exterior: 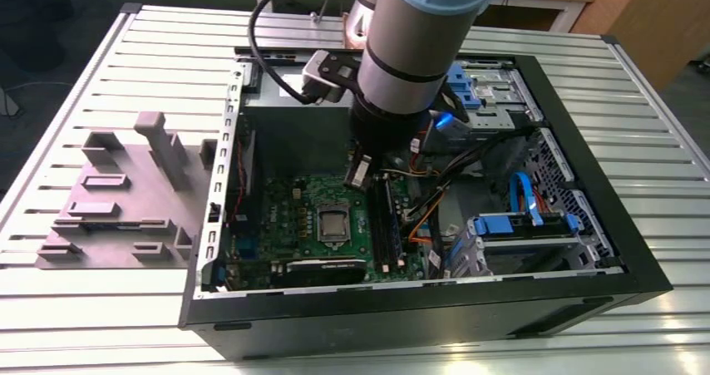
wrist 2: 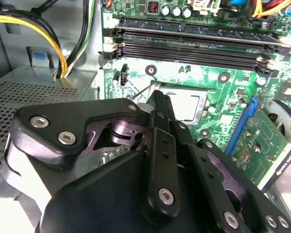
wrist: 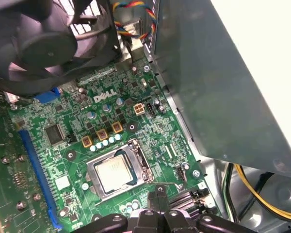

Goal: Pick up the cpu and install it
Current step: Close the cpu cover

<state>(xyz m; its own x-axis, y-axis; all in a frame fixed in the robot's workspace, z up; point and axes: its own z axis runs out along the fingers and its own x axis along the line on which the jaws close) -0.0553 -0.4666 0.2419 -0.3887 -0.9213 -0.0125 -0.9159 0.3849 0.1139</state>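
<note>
The cpu lies flat in the metal socket frame on the green motherboard, its pale silvery top facing up. In the exterior view the cpu sits mid-board inside the open black computer case. My gripper hovers above the board just beside the socket, its two black fingers pressed together with nothing between them. The second wrist view shows the gripper at the edge of the cpu, partly hiding it. In the exterior view the gripper hangs a little behind the socket.
A grey plastic tray with raised blocks lies on the slatted table at the exterior view's left. Memory slots, a black fan, the grey power supply box, cables and blue drive brackets crowd the case.
</note>
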